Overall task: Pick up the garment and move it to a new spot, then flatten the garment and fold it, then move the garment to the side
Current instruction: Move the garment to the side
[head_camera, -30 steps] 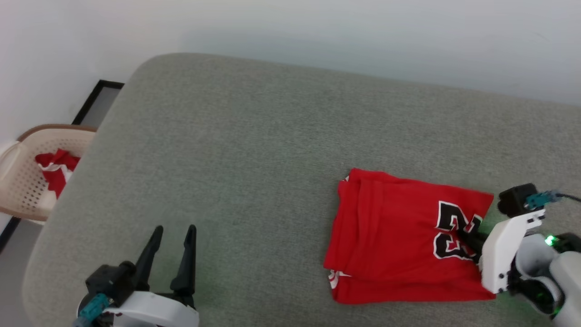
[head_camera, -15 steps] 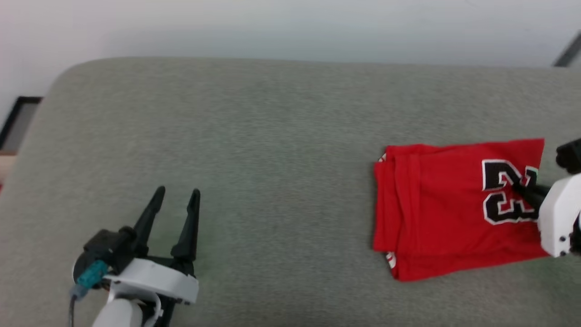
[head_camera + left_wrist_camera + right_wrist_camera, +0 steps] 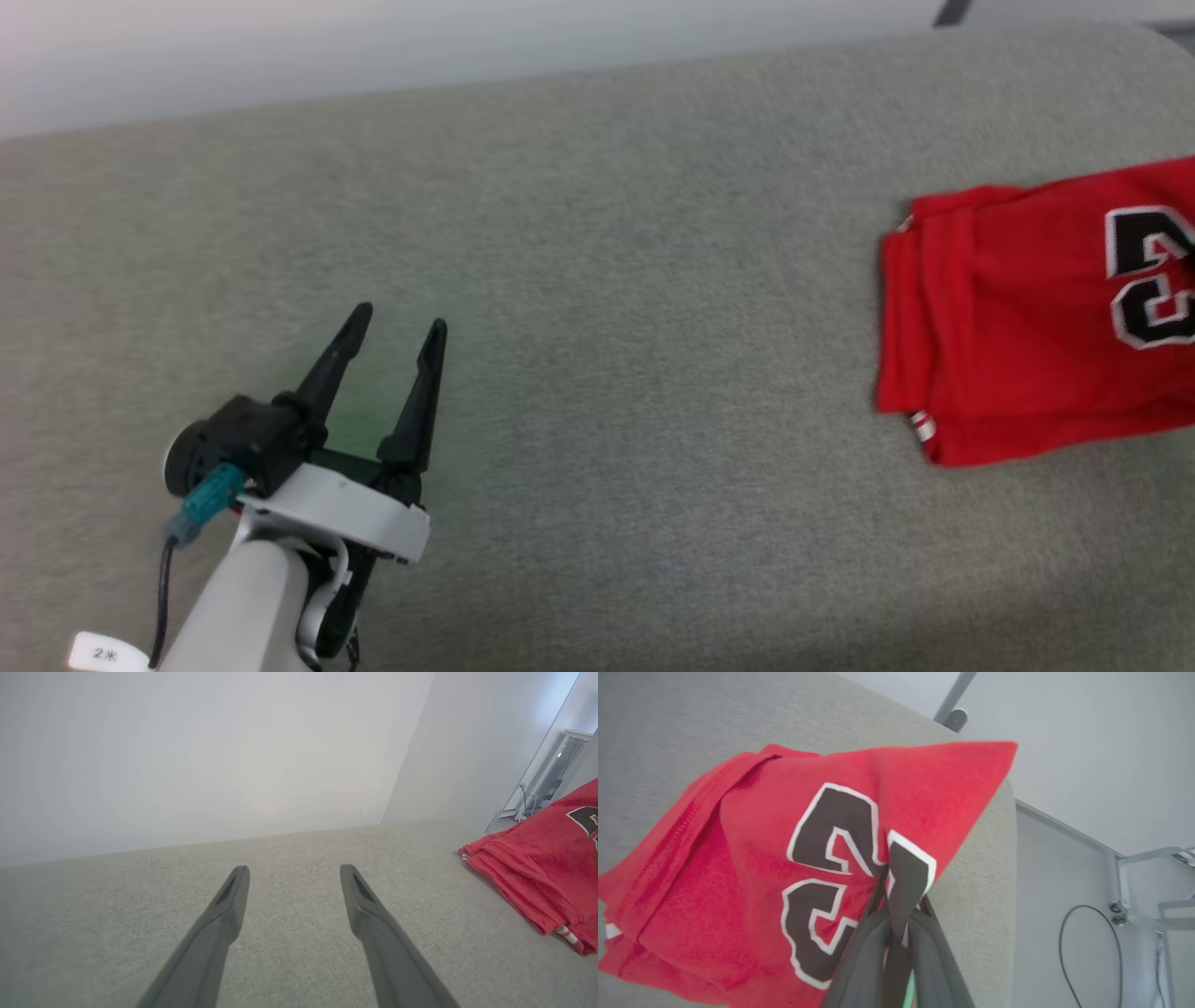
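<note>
The garment (image 3: pixel 1018 317), a folded red jersey with a black white-outlined number, lies at the right edge of the head view on the grey padded surface (image 3: pixel 597 233). In the right wrist view my right gripper (image 3: pixel 892 896) is shut on the garment (image 3: pixel 752 868), pinching a pleat of cloth at the number near its corner. My left gripper (image 3: pixel 403 325) hangs open and empty over bare grey surface at the lower left, far from the jersey. In the left wrist view its fingers (image 3: pixel 233 896) spread wide, with the garment (image 3: pixel 542 868) at the right.
A pale wall runs behind the surface. In the right wrist view the surface's edge (image 3: pixel 1008 858) lies just beyond the jersey's corner, with grey floor, a metal frame (image 3: pixel 1148 858) and a cable (image 3: pixel 1064 933) past it.
The head camera has swung to the right, and the basket and my right arm have left its view. The garment held by my right gripper has slid towards the surface's right end. My left gripper stays open.
</note>
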`<state>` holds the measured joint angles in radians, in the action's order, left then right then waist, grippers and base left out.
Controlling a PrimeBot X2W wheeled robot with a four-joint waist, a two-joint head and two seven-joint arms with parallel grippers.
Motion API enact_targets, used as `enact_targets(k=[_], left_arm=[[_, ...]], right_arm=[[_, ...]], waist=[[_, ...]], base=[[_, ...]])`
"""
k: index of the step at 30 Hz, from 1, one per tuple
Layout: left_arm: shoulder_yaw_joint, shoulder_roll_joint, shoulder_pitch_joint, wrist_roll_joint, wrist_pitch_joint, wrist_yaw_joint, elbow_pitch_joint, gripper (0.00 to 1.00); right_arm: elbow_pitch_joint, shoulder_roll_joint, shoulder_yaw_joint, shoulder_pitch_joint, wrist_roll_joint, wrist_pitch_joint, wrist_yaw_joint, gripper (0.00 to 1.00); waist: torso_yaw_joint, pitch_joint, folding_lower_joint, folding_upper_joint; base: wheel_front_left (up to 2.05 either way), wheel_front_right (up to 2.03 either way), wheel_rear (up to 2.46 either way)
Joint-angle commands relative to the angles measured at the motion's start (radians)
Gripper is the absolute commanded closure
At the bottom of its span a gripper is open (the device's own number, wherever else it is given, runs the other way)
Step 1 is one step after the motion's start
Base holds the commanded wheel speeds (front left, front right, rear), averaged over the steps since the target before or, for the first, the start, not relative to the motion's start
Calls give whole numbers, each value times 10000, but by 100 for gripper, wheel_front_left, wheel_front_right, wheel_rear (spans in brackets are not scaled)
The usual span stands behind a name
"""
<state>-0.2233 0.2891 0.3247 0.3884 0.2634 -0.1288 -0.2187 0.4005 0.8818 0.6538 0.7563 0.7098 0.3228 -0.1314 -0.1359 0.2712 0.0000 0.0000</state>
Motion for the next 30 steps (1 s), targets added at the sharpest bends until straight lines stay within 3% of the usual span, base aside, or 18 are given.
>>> enact_targets(k=[1,10,20,23,24,25,26,30], left_arm=[[-64,90,188,20,4,-27,-47,0],[-429,386,684,171,4,-27,-102,0],[-665,537,1050,358,4,-27,-197,0],[-709,578,1091,406,4,-27,-244,0],[-709,581,1107,403,4,-27,-263,0],[-701,579,1122,405,4,-27,-263,0],[-703,575,1129,410,4,-27,-273,0],[-700,538,1101,449,4,-27,-325,0]], right_arm=[[212,98,200,338,-186,-327,14,100],[2494,500,1354,1903,-1661,-2364,14,100],[5102,-420,1090,2537,-2492,-3292,14,100],[5811,-816,920,2574,-2681,-3597,12,78],[5998,-909,891,2600,-2779,-3729,12,66],[6192,-972,855,2632,-2850,-3854,14,38],[6432,-1028,787,2650,-2917,-3924,14,1],[7092,-1360,672,2763,-3078,-4185,14,0]], waist=[[-642,676,0,0],[-605,1287,0,0],[-236,1641,0,0],[-128,1659,0,0],[-99,1653,0,0],[-73,1648,0,0],[-43,1631,0,0],[49,1484,0,0]], base=[[0,0,0],[0,0,0],[0,0,0],[0,0,0],[0,0,0],[0,0,0],[0,0,0],[0,0,0]])
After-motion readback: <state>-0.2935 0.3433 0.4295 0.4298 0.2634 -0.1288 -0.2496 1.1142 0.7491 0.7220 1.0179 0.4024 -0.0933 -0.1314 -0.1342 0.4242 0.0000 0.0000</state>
